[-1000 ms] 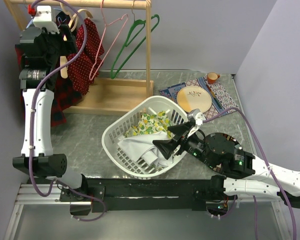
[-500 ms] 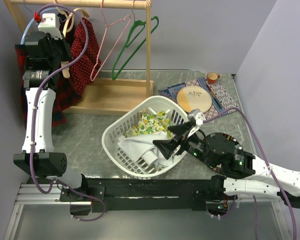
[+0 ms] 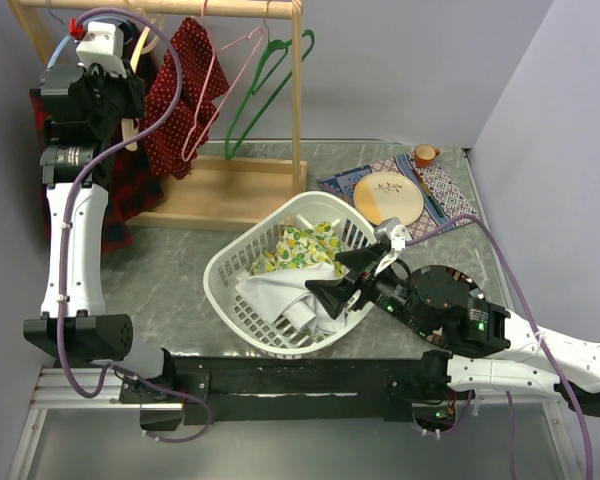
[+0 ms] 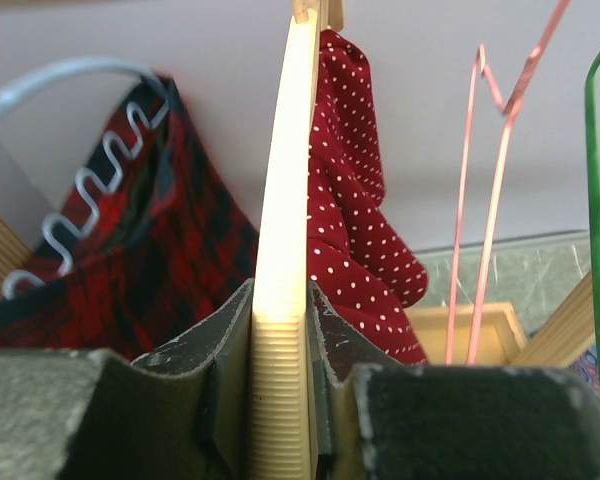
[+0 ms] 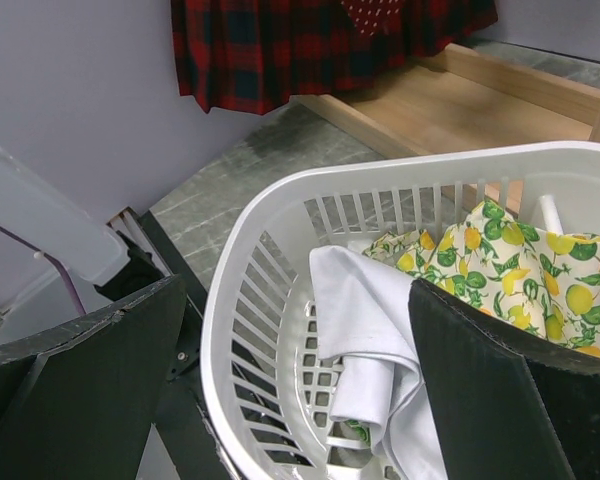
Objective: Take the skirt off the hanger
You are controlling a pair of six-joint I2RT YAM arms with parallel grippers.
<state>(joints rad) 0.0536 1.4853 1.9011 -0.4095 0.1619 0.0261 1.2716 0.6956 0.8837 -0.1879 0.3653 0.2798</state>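
A red polka-dot skirt (image 3: 175, 90) hangs on a pale wooden hanger (image 3: 132, 130) at the left end of the wooden rack's rail (image 3: 230, 8). My left gripper (image 3: 123, 105) is raised to it. In the left wrist view that gripper (image 4: 280, 300) is shut on the ribbed end of the wooden hanger (image 4: 290, 150), and the skirt (image 4: 355, 200) drapes down just right of it. My right gripper (image 3: 345, 275) hovers open over the laundry basket, nothing between its fingers (image 5: 295, 300).
A red plaid garment (image 3: 130, 195) hangs on a light-blue hanger left of the skirt. Bare pink (image 3: 215, 90) and green (image 3: 270, 80) hangers hang to the right. The white basket (image 3: 220, 270) holds white and lemon-print cloths. A plate (image 3: 388, 197) lies behind.
My left gripper has closed on the wooden hanger and shifted slightly right. The skirt has swung out to the right. The right arm has not moved.
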